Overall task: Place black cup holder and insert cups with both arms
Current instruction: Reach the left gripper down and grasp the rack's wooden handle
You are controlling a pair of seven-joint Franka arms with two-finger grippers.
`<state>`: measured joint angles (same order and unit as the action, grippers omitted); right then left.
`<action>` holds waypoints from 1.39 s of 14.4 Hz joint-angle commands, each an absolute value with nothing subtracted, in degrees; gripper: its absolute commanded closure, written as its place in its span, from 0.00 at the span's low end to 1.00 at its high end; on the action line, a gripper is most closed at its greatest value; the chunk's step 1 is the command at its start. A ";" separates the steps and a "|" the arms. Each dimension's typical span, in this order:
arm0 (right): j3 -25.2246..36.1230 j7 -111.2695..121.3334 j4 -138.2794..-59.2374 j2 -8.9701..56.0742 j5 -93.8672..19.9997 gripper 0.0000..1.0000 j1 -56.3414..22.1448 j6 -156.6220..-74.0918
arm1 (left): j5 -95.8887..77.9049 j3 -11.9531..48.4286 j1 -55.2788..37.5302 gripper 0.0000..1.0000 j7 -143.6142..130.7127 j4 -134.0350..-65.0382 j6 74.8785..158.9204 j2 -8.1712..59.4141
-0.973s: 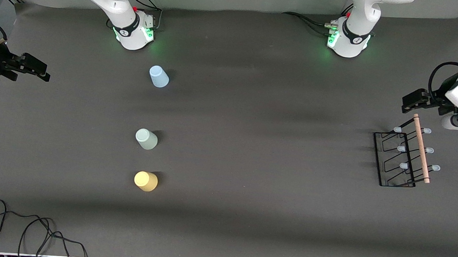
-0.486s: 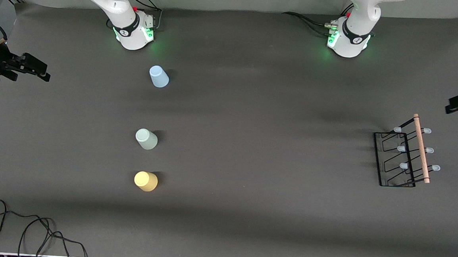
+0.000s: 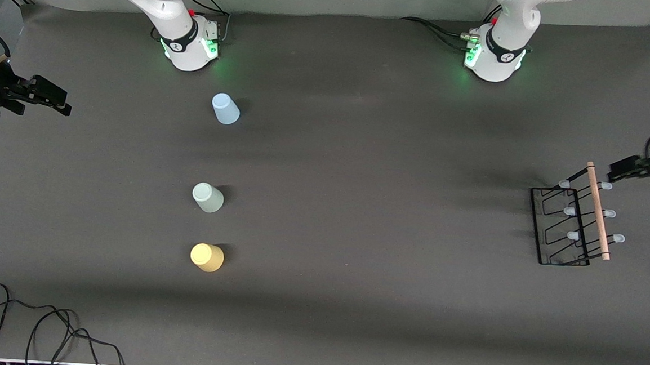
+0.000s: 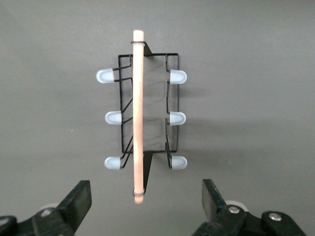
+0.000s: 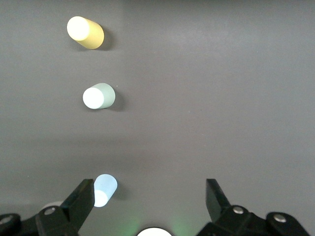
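Note:
The black cup holder (image 3: 576, 220) stands toward the left arm's end of the table, its wooden handle (image 3: 598, 210) on top. My left gripper (image 3: 622, 168) hangs open and empty over the table beside the handle's end farther from the front camera. In the left wrist view the holder (image 4: 137, 113) lies ahead of the open left gripper (image 4: 146, 196). Three cups stand upside down in a row: light blue (image 3: 225, 109), mint green (image 3: 208, 197), yellow (image 3: 207, 257). My right gripper (image 3: 42, 97) waits open at the right arm's end. The right wrist view shows the gripper (image 5: 150, 199) and the blue (image 5: 104, 190), mint (image 5: 98, 96) and yellow (image 5: 85, 32) cups.
A dark grey mat covers the table. A loose black cable (image 3: 40, 323) lies at the near corner by the right arm's end. The arm bases (image 3: 189, 44) (image 3: 493, 57) stand along the table's edge farthest from the front camera.
My left gripper swung out toward the table's end, then came back lower beside the holder's handle end. The right arm, holder and cups have not moved.

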<state>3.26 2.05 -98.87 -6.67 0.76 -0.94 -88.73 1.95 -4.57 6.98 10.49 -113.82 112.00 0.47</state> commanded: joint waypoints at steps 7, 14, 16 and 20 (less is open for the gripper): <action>3.43 2.72 -98.26 -6.59 0.44 0.00 -1.23 -88.07 | 2.90 -4.39 9.40 0.00 11.69 -119.36 124.36 7.55; 3.43 2.72 -98.17 -6.50 0.44 0.00 -1.23 -88.07 | 2.55 -4.22 8.88 0.67 11.69 -118.48 124.72 9.84; 3.43 2.72 -98.17 -6.50 0.44 0.00 -1.23 -88.15 | 2.55 -4.22 8.88 1.00 11.78 -118.30 124.80 10.02; 3.34 2.72 -98.17 -6.50 0.44 0.00 -1.23 -88.07 | 2.55 -4.22 8.96 1.00 12.48 -111.65 118.52 9.50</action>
